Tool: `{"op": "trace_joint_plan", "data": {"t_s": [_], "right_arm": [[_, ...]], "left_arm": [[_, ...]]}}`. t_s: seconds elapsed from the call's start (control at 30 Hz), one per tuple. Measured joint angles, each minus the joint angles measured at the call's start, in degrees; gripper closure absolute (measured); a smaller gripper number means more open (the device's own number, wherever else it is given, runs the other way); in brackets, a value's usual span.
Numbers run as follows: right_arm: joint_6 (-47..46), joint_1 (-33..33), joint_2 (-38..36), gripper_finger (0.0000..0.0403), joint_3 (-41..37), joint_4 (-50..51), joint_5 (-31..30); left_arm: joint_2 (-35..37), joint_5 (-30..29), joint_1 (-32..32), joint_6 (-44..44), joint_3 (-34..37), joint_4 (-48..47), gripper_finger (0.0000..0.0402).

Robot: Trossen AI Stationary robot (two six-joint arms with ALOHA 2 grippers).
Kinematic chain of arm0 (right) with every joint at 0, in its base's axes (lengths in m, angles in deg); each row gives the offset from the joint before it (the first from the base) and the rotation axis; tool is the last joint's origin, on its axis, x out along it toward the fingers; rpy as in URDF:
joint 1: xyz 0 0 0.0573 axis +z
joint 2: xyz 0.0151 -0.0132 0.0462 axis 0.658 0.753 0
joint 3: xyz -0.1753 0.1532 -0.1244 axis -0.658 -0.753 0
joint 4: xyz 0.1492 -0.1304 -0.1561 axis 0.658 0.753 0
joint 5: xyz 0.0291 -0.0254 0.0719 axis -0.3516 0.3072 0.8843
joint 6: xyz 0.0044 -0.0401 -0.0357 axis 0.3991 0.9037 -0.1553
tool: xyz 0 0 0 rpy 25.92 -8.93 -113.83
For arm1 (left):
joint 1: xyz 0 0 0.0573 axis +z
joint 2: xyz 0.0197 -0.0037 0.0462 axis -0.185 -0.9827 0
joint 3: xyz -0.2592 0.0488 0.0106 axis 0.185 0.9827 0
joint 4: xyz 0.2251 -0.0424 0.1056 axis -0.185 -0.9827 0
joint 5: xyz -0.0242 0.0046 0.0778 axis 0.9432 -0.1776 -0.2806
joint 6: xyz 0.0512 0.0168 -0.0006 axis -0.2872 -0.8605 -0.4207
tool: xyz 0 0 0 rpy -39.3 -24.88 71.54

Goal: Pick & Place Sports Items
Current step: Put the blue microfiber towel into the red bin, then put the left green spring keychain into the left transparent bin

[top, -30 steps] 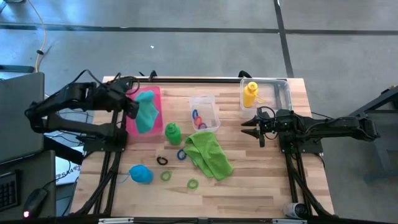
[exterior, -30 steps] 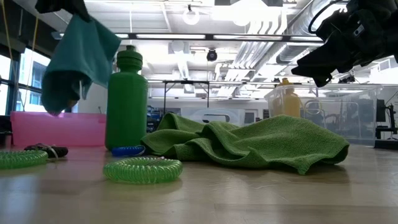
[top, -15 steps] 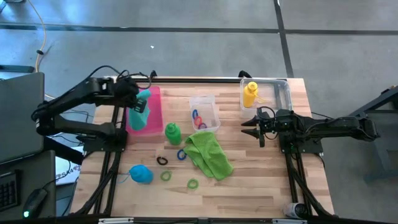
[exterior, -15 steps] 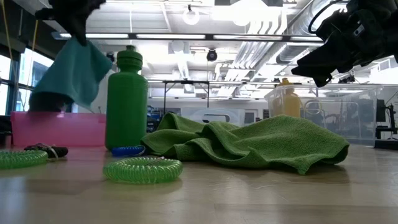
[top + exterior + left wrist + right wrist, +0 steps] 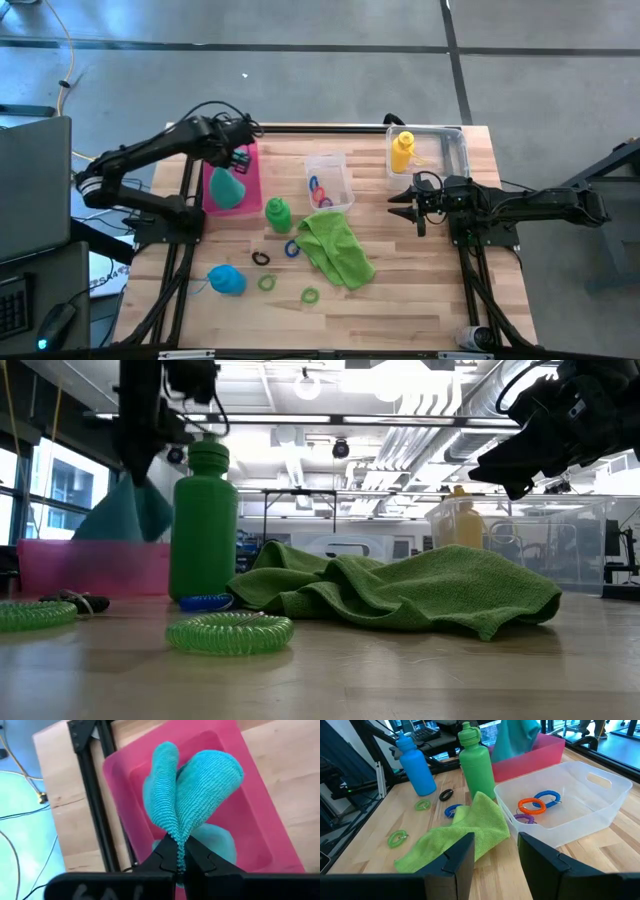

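My left gripper [image 5: 238, 158] is above the flat pink tray [image 5: 252, 192] at the far left, shut on the teal towel [image 5: 190, 790]. The towel also shows in the high view [image 5: 227, 186] and the low view [image 5: 125, 515]. My right gripper [image 5: 495, 851] is open and empty, raised above the table to the right of the small clear box [image 5: 328, 180]. The lime green towel [image 5: 335, 248] lies crumpled mid-table. The green bottle [image 5: 277, 211] and blue bottle [image 5: 226, 279] stand on the table. The yellow bottle [image 5: 402, 150] stands in the large clear box [image 5: 452, 150]. My left gripper pinches a bunched fold of the teal towel [image 5: 178, 842] between its two fingertips, several layers thick. The fingers come from above, pointing down. The towel hangs below them and spreads into two lobes, with its lower end [image 5: 217, 837] in the pink tray.
Several coloured rings lie in the small clear box [image 5: 535, 805]. Others lie on the table near the blue bottle and the lime towel, among them a green ring [image 5: 310, 295], a blue ring [image 5: 292, 248] and a black one [image 5: 261, 258]. Black frame rails run along the table's left and right sides.
My left gripper has gone down over the pink tray, still shut on the teal towel. The towel hung free above the tray; now its lower end has sunk into the tray and bunched up.
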Motion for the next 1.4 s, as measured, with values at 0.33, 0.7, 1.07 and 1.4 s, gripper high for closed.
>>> {"op": "trace_joint_plan", "data": {"t_s": [0.33, 0.7, 1.07, 1.4], "right_arm": [[0.0, 0.0, 0.0, 0.0261, 0.0, 0.0, 0.0], [0.0, 0.0, 0.0, 0.0261, 0.0, 0.0, 0.0], [0.0, 0.0, 0.0, 0.0261, 0.0, 0.0, 0.0], [0.0, 0.0, 0.0, 0.0261, 0.0, 0.0, 0.0]], "left_arm": [[-1.3, 0.2, 2.2, 0.0, 7.8, 7.6, 0.0398], [-1.3, 1.7, 2.7, -3.7, 8.3, 7.9, 0.0384], [-0.5, 1.2, 4.0, -8.0, 8.3, 8.2, 0.0242], [8.6, 8.3, 3.9, -9.7, 8.3, 8.2, 0.0216]]}}
